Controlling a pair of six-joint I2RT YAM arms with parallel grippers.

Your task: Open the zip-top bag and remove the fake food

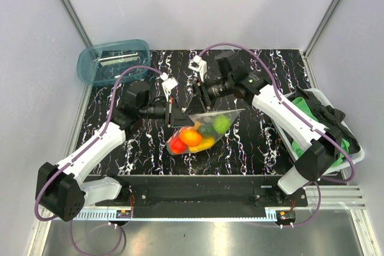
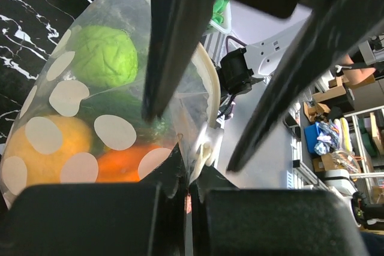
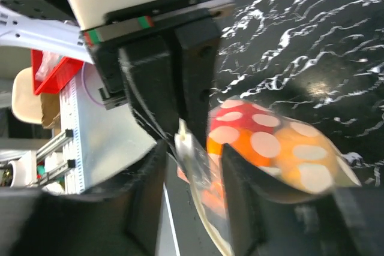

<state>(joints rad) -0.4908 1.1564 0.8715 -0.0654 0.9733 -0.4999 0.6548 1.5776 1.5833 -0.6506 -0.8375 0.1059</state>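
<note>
The clear zip-top bag point(image 1: 205, 126) is pale-dotted; the fake food point(image 1: 192, 138) is orange, red, yellow, lime green.

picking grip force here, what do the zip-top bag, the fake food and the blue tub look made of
Zip-top bag: thin clear plastic film, glossy; it creases, and the food shows through between pale printed dots.
Fake food: likely moulded plastic, with shiny highlights and saturated colours; hardness cannot be told.
Blue tub: translucent blue plastic, seemingly rigid, holding a crisp rim.

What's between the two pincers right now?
Only the zip-top bag, by its upper lip: the left pincer pinches it and the right pincer straddles it, jaws apart. Both wrist views show this.
</note>
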